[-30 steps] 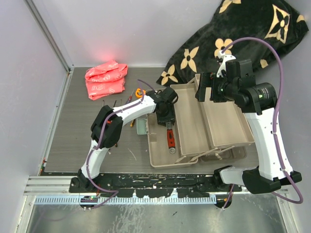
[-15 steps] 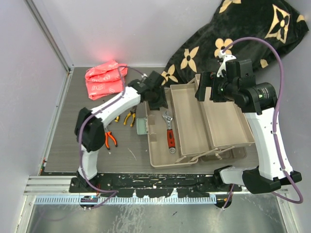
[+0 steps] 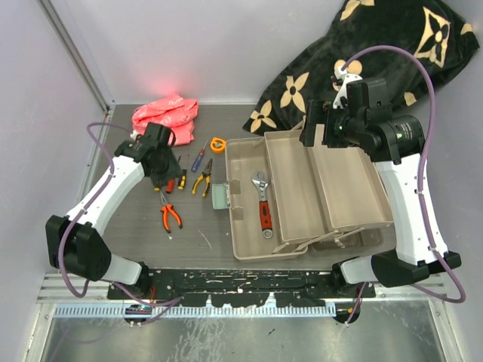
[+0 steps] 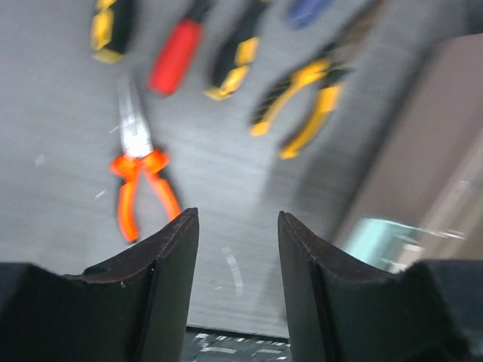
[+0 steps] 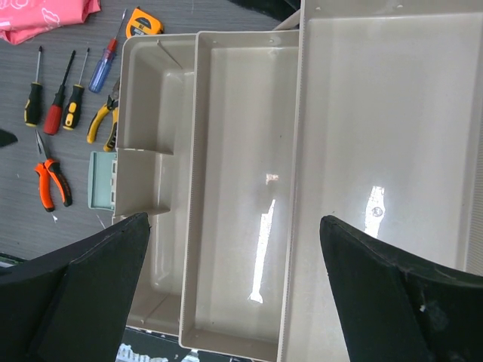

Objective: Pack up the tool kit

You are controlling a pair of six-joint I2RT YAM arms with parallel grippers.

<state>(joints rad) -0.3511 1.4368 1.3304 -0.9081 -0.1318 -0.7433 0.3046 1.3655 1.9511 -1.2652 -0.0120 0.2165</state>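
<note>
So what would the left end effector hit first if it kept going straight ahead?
Probably the bare table, close beside the orange pliers, though depth is hard to judge.

White links (image 3: 404,200), black joints (image 3: 75,245), looping purple cables (image 3: 431,105); matte black wedge-shaped fingers (image 4: 162,290).

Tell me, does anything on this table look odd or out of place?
The black flowered blanket heaped at the back right and the crumpled pink bundle at the back left seem unrelated to the job. Nothing looks spilled or broken.
</note>
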